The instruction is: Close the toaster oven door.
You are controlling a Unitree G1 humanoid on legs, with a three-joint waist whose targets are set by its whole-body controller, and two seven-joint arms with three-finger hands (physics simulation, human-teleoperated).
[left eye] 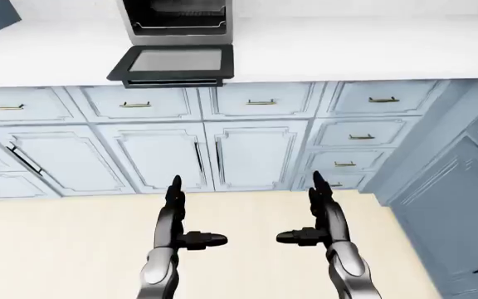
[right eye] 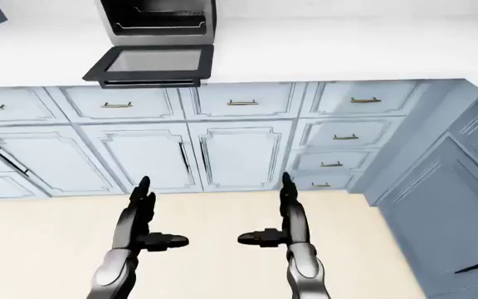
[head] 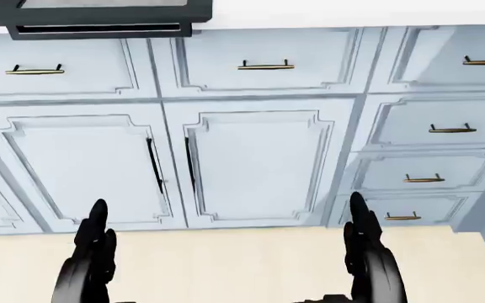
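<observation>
The toaster oven [left eye: 175,22] stands on the white counter [left eye: 347,50] at the top of the left-eye view. Its door [left eye: 173,65] hangs open, folded down flat over the counter edge, glass pane facing up. Its dark handle edge also shows at the top left of the head view [head: 99,26]. My left hand [left eye: 175,215] and right hand [left eye: 322,215] are both open and empty, fingers pointing toward the cabinets, low in the view and far below the door.
Light blue base cabinets [left eye: 252,152] and drawers with brass handles [left eye: 260,101] run under the counter. A darker blue base cabinet [left eye: 463,193] stands at the right. A beige floor [left eye: 65,249] lies beneath my hands.
</observation>
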